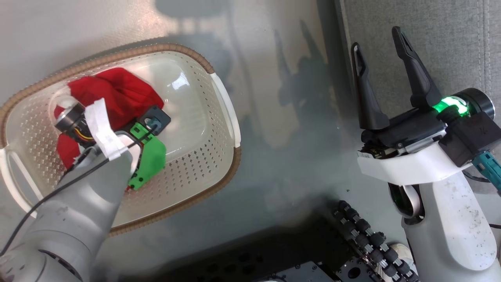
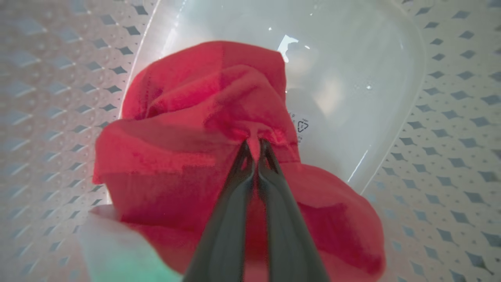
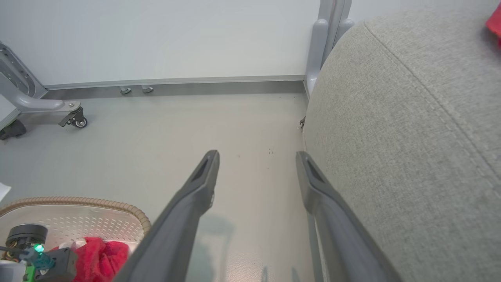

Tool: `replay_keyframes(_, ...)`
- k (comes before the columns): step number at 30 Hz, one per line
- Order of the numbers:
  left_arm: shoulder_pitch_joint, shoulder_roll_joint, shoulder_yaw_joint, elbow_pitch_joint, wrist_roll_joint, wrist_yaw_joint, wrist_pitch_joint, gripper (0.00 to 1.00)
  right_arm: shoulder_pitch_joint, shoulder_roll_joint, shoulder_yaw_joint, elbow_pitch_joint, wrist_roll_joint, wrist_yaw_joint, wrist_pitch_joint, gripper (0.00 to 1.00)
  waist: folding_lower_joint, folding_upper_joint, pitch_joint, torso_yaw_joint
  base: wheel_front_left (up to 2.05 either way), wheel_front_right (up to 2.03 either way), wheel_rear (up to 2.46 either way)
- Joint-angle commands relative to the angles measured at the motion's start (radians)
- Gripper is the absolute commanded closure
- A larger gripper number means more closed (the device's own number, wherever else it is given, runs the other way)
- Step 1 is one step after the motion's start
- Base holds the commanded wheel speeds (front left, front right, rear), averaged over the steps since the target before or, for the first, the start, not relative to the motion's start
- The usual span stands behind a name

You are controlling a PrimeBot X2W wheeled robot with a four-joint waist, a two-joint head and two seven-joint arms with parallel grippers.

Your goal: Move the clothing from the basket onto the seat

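Red clothing (image 1: 113,92) lies bunched in the left part of the cream basket (image 1: 219,98) with the brown rim. My left arm reaches down into the basket, its wrist covering part of the heap. In the left wrist view my left gripper (image 2: 255,145) is shut on a pinched fold of the red clothing (image 2: 188,129). My right gripper (image 1: 379,47) hangs open over the floor beside the grey seat (image 1: 450,39), nothing between its fingers. In the right wrist view the right gripper (image 3: 256,158) points at the floor, with the seat (image 3: 411,129) to its right and the basket (image 3: 78,203) at lower left.
A red scrap of fabric (image 3: 494,21) shows at the top right corner on the seat. A grey wheeled frame (image 3: 47,107) stands at the far left by the wall. My base with black rollers (image 1: 364,239) sits at the bottom of the head view.
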Motion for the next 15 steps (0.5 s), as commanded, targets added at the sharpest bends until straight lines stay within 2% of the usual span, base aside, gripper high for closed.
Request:
replay_keyframes(1,0.014,-0.004,0.000,0.000,-0.011,0.006,-0.005,1.00,-0.005,-0.002,-0.001,0.006,-0.004,-0.001,-0.002,0.00,0.0000,0.0087,-0.020,0.006,0.00,0.00,0.00)
replay_keyframes(7,0.019,-0.037,-0.003,0.000,-0.023,0.009,-0.067,1.00,-0.009,-0.003,-0.003,0.041,-0.005,-0.001,-0.002,0.00,0.0000,0.0087,-0.077,0.024,0.00,0.00,0.00)
replay_keyframes(15,0.035,-0.078,0.001,0.000,-0.043,-0.010,-0.148,1.00,-0.002,-0.003,-0.005,0.087,-0.011,-0.001,-0.002,0.00,0.0000,0.0087,-0.177,0.062,0.00,0.00,0.00)
